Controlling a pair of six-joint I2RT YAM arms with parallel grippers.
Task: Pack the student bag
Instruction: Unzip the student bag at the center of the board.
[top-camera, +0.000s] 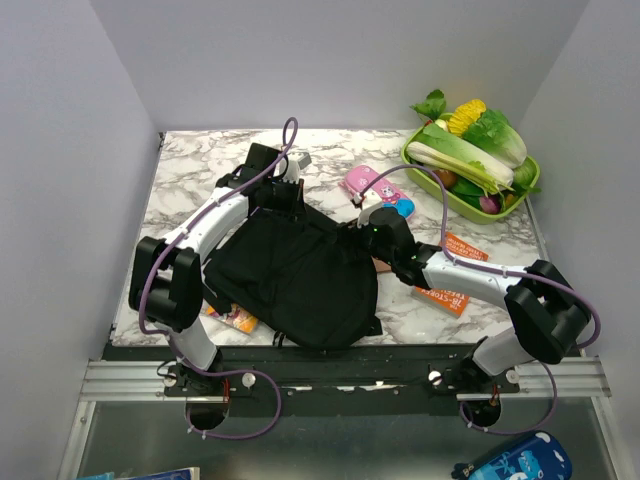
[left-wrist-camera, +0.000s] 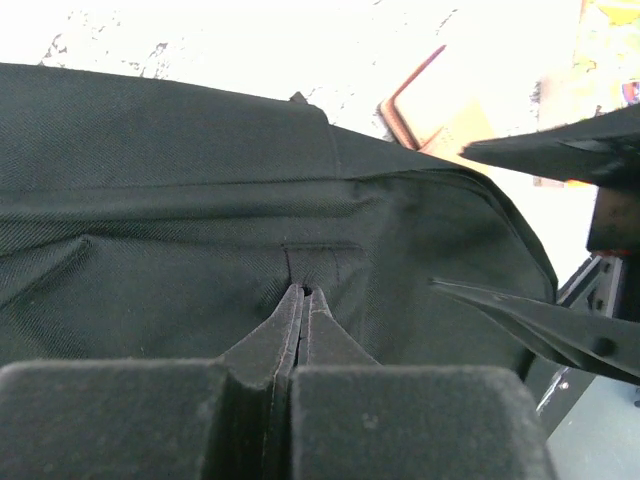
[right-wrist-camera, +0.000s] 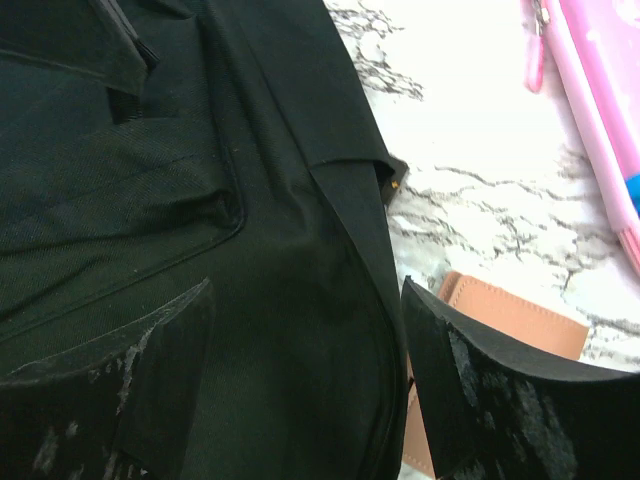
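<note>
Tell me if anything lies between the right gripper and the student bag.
Nothing visible does. The right gripper hangs open directly over the student bag's black fabric at its edge. A tan stitched item lies beside that edge, under one finger, not in between.

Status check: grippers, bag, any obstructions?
Left gripper shut on student bag fabric. Right gripper open, straddling bag's edge. Tan flat item beside one finger, against bag's edge.
</note>
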